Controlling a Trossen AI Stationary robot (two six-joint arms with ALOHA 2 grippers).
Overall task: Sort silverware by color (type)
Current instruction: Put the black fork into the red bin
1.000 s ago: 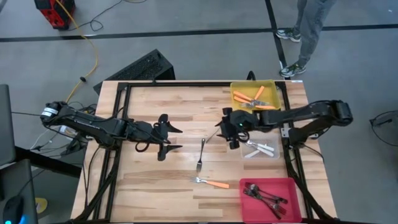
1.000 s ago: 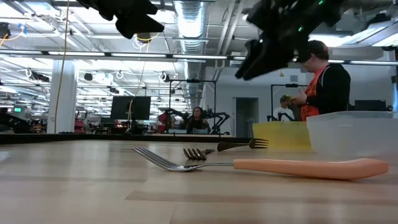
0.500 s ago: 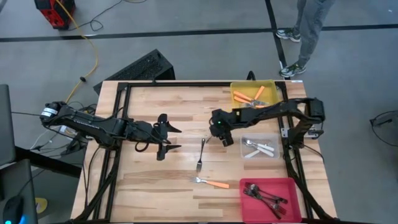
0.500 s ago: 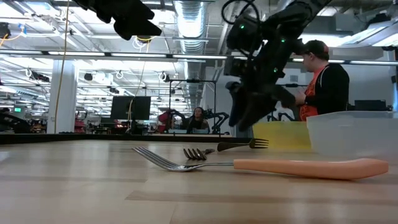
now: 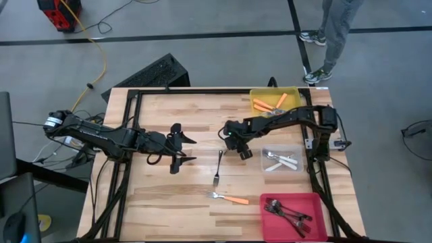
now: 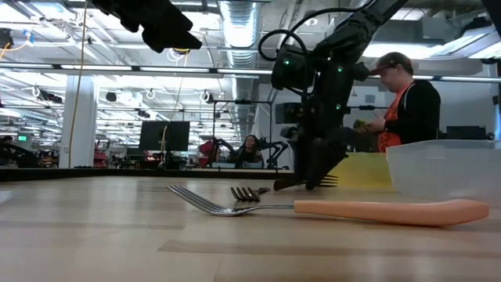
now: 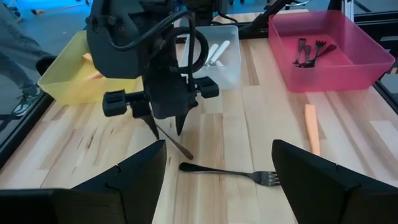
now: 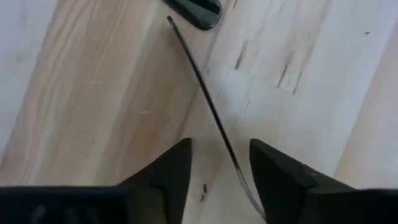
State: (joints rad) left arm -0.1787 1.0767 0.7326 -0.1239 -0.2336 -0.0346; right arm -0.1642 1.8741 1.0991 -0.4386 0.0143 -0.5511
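Observation:
A dark metal fork [image 5: 218, 169] lies flat on the wooden table, handle toward the far edge, tines toward the near edge. An orange-handled fork [image 5: 229, 198] lies nearer the front. My right gripper [image 5: 229, 142] points steeply down over a second dark fork, beside the first one's handle end. It is open, and in the right wrist view the slim handle [image 8: 208, 106] runs between its two fingers [image 8: 171, 171]; I cannot tell whether they touch it. My left gripper [image 5: 194, 150] hovers open left of the forks, holding nothing.
Along the table's right side stand a yellow bin [image 5: 297, 94] with orange-handled forks, a clear bin [image 5: 297, 156] with pale cutlery and a red bin [image 5: 320, 216] with dark forks. A person [image 5: 331, 34] stands beyond the far right corner.
My right gripper has come from the clear bin's edge toward the table's left and down, tipping from a slant to point steeply down over the second dark fork. The forks have not moved.

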